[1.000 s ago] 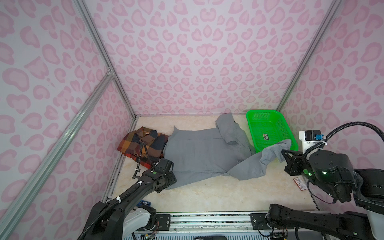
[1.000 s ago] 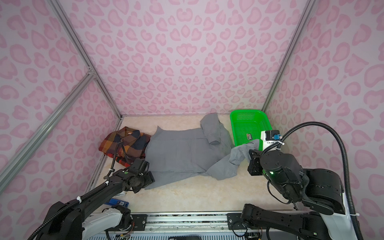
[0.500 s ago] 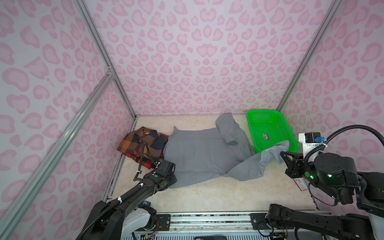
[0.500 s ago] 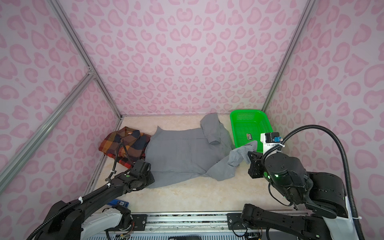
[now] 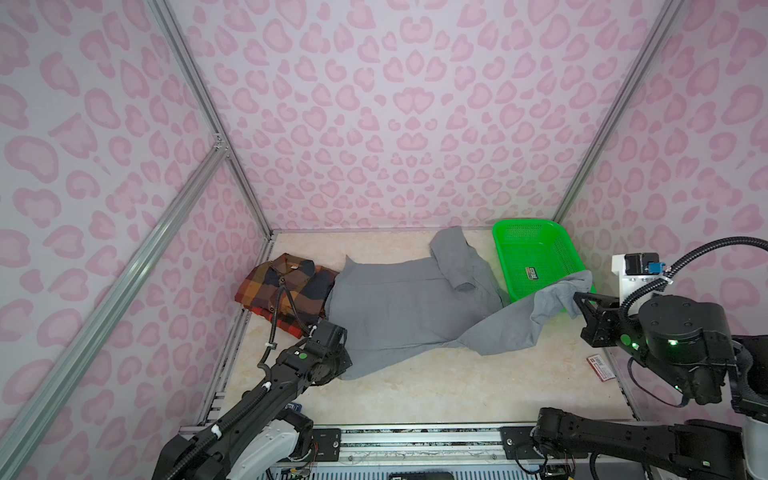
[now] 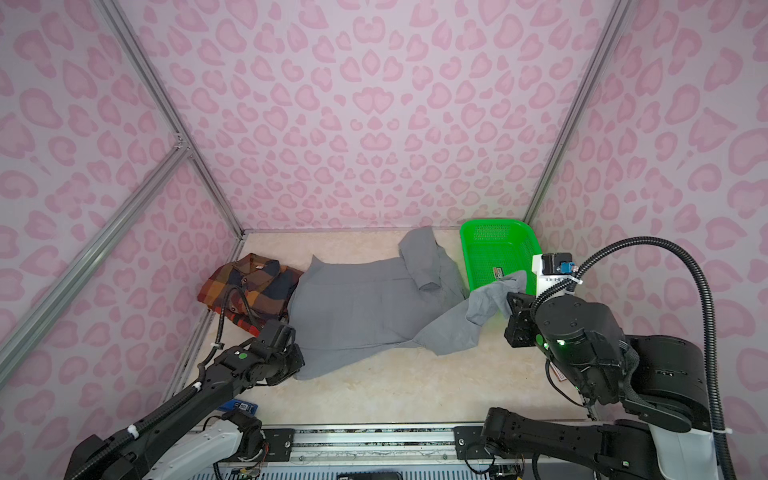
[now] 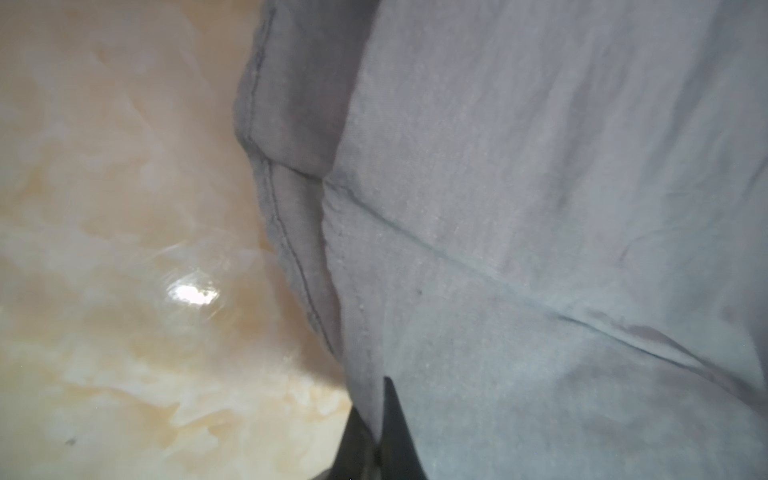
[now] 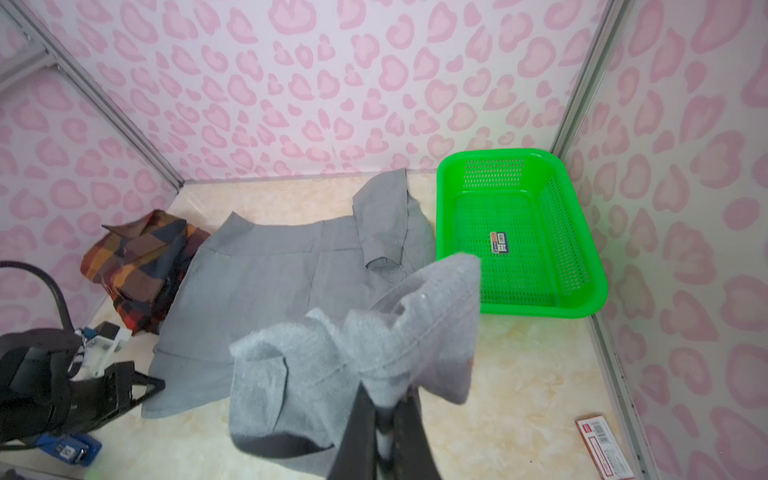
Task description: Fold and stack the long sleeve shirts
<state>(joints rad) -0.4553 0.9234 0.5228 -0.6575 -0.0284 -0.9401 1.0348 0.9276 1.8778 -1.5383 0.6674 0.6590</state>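
Two grips, both on the gray shirt: your left gripper is pinched shut on the near hem corner, and your right gripper on the sleeve cuff, held up near the green basket. The shirt body lies flat in the middle, touching the folded plaid shirt. Risks: the cuff could snag the basket and drag it, or the thin hem could slip free. Left fingertips are hidden in both top views. The wrist view is blurry, so layers pinched are unclear.

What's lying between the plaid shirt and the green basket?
The gray shirt lies spread out between the plaid shirt and the basket. Both top views show it.
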